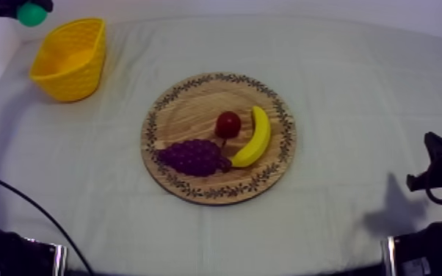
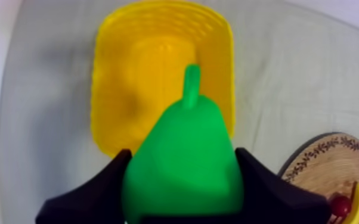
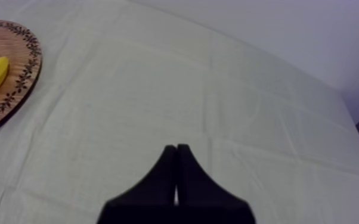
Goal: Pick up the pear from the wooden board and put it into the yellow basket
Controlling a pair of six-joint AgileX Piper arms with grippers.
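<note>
Grey-white cloth (image 1: pixel 356 88) covers the whole table. At the upper left corner of the top view, the left gripper (image 1: pixel 20 9) hangs above the table with the pear (image 1: pixel 31 14) in it, seen there as a small green lump. In the left wrist view the two black fingers (image 2: pixel 98 193) pinch the pear's broad lower part from either side. Its body fills the gap between them and its stem points away from the camera.

Just below it in the top view stands the yellow basket (image 1: pixel 70 59), upright at the upper left of the cloth. From the wrist camera the pear sits over the basket's open mouth. It seems to be held above the rim rather than resting inside, though that is hard to judge.

At the centre lies the wooden board (image 1: pixel 187 103), well apart from the basket. It carries the grapes (image 1: pixel 192 156), the small red fruit (image 1: pixel 228 123) and the banana (image 1: pixel 253 137).

At the right edge, low in the frame, the right gripper (image 3: pixel 176 156) rests over bare cloth with its fingers pressed together, holding nothing.
</note>
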